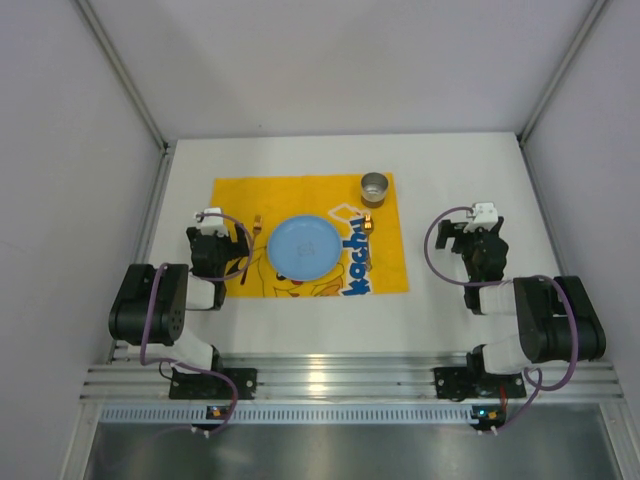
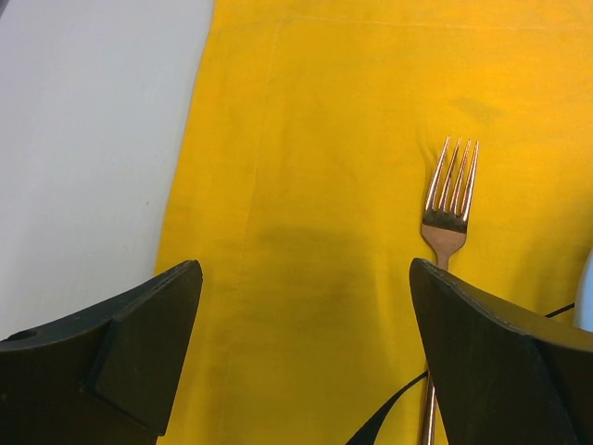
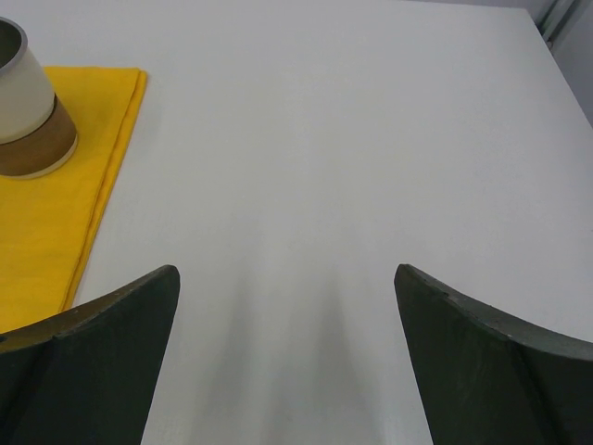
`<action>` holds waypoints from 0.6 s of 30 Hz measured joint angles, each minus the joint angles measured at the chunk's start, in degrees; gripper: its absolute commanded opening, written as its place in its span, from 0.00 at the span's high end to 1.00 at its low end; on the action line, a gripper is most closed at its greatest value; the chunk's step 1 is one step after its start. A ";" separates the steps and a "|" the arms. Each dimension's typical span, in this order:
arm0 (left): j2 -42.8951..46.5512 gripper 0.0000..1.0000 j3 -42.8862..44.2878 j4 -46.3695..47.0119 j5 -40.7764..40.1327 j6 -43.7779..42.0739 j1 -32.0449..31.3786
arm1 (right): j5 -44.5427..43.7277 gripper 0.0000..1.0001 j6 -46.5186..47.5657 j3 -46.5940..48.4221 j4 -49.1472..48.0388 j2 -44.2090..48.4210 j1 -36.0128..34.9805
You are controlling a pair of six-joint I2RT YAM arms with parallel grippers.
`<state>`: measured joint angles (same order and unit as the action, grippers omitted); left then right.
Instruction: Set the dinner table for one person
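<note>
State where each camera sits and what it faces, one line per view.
Top external: above and behind the left arm and right arm, looking down on the table, mat and plate; both show.
Left wrist: on the left arm, facing the mat's left edge and fork; open left tool shows.
Right wrist: on the right arm, facing the table right of the cup; open right tool shows.
Shared: fork in top and left wrist; cup in top and right wrist.

Bright, even light is flooding the white surface; faint soft shadows are lying beneath the right tool, its near edges blurring slightly.
</note>
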<state>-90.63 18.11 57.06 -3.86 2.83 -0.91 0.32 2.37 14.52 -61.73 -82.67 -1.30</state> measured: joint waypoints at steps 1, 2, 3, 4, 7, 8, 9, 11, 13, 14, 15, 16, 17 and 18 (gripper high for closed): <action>0.00 0.01 0.00 -0.02 0.02 0.02 0.00 | -0.02 0.00 0.02 0.00 0.00 0.00 0.00; 0.00 0.01 0.00 -0.02 0.02 0.00 0.00 | -0.02 0.00 0.00 0.00 0.00 0.00 0.00; 0.00 0.01 0.00 0.00 0.00 0.02 0.00 | -0.02 0.00 0.00 0.00 0.00 0.00 0.00; 0.00 0.01 0.00 -0.02 0.02 0.00 0.00 | -0.02 0.00 0.00 0.00 0.00 0.00 0.00; 0.00 0.01 0.00 -0.02 0.00 0.00 0.00 | -0.04 0.00 0.00 0.00 0.00 0.00 0.00; 0.00 0.01 0.00 -0.02 0.00 0.00 0.00 | -0.04 0.00 0.00 0.00 0.00 0.00 0.00; 0.00 0.01 0.00 0.00 0.00 0.00 0.00 | -0.07 0.00 0.00 0.00 0.00 0.00 0.00; 0.00 0.01 0.00 -0.02 0.00 0.02 0.00 | -0.13 0.00 0.00 0.00 -0.04 0.00 0.00; 0.00 0.01 0.00 -0.02 0.02 0.02 0.00 | -0.22 0.00 0.02 0.00 -0.13 0.00 0.00; 0.00 0.01 0.00 -0.02 0.02 0.00 0.00 | -0.24 0.00 0.02 0.00 -0.15 0.00 0.00; 0.00 0.01 0.00 -0.02 0.00 0.00 0.00 | -0.24 0.00 0.02 0.00 -0.20 0.00 0.00; 0.00 0.01 0.00 -0.02 0.02 0.00 0.00 | -0.26 0.00 0.02 0.00 -0.26 0.00 0.00; 0.00 0.01 0.00 0.00 0.02 0.00 0.00 | -0.28 0.00 0.02 -0.02 -0.35 0.00 -0.02; 0.00 0.01 0.00 0.00 0.00 0.02 0.00 | -0.28 0.00 0.02 -0.02 -0.44 0.00 -0.02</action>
<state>-90.63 18.11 57.06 -3.86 2.85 -0.91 0.03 2.39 14.50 -62.17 -82.67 -1.32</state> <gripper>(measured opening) 0.990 0.996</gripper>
